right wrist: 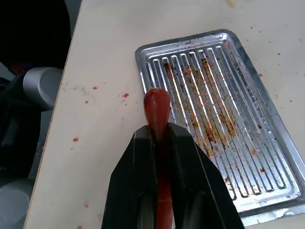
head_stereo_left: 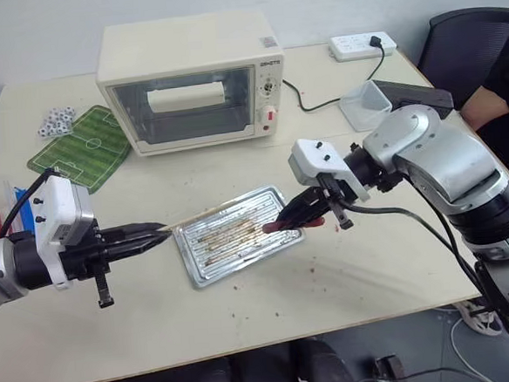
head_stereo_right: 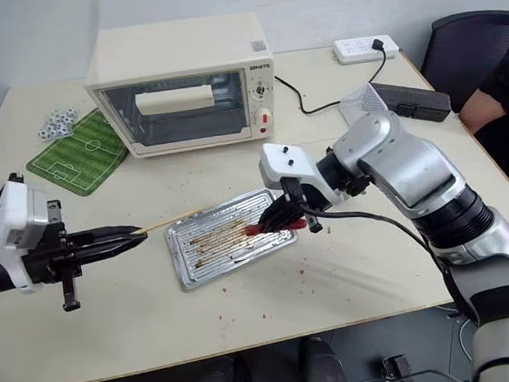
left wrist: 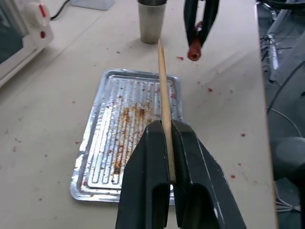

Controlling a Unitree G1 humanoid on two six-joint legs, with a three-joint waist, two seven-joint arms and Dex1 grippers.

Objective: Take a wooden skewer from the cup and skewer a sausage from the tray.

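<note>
The left pincer [head_stereo_left: 157,236] pinched the wooden skewer [head_stereo_left: 184,219] — thin, pale, straight — its tip reaching toward three o'clock over the edge of the ribbed, sauce-stained metal tray [head_stereo_left: 209,264] on the table [head_stereo_left: 347,272]. At the tray's three o'clock, the right pincer [head_stereo_left: 289,217] clamped the slim, glossy red sausage [right wrist: 157,108] above the table. The piercing step was at hand — it called for lining tip with sausage end.

Bright red sausage [right wrist: 157,106], pale tan skewer [left wrist: 164,90], silvery ribbed sauce-stained tray [head_stereo_left: 237,236], black claws
</note>
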